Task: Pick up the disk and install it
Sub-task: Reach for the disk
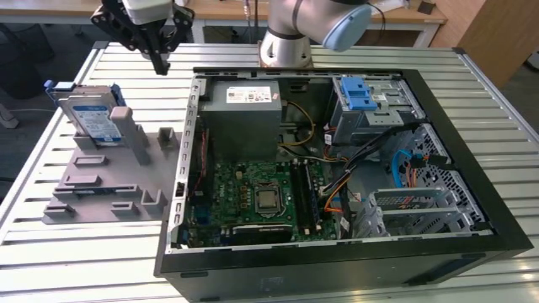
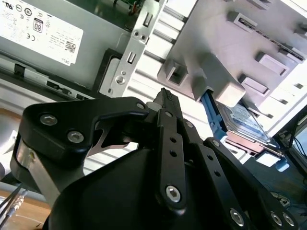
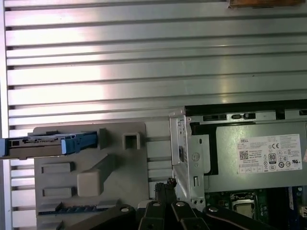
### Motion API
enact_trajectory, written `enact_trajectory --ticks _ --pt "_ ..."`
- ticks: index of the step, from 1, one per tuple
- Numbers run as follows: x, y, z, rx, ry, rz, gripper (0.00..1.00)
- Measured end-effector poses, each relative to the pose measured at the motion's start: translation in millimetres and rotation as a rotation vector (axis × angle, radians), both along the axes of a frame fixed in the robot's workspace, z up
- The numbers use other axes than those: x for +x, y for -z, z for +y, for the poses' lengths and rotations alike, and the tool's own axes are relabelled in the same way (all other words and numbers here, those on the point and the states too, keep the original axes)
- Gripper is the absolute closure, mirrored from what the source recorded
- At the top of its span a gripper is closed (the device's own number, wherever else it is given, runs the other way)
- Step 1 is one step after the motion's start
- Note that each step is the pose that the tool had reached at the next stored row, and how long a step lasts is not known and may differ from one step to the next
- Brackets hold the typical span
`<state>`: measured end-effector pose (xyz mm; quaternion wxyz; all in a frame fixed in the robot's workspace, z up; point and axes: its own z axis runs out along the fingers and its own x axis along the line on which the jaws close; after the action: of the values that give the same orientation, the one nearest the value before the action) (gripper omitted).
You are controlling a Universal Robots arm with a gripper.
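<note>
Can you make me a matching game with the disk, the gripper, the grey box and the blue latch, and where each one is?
Things: 1 disk; 2 gripper; 3 grey box; 4 blue latch.
Places: A on the silver cage; B standing in the grey holder; C up above the table; D right beside the green board.
Pairs: 1-B; 2-C; 3-D; 4-A.

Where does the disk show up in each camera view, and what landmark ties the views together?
Exterior view: the disk stands on edge in the grey fixture, at the exterior view's left of the computer case.
Second wrist view: the disk shows its labelled face beyond the fixture's block.
First wrist view: the disk is seen edge-on, at the fixture's corner far from the case.
Shared landmark: the power supply with its white sticker.
</note>
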<state>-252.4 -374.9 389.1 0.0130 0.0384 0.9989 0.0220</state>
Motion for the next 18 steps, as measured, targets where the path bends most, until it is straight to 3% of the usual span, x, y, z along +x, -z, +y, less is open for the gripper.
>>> enact_trajectory --ticks 9,15,18 --pt "-27.3 1.2 4.1 0.0000 0.000 0.0007 0.89" --pt "-45.3 2.9 11.6 0.0001 0.000 0.0028 0.89" --pt "-50.3 4.4 13.5 -0.0049 0.000 0.0050 0.89"
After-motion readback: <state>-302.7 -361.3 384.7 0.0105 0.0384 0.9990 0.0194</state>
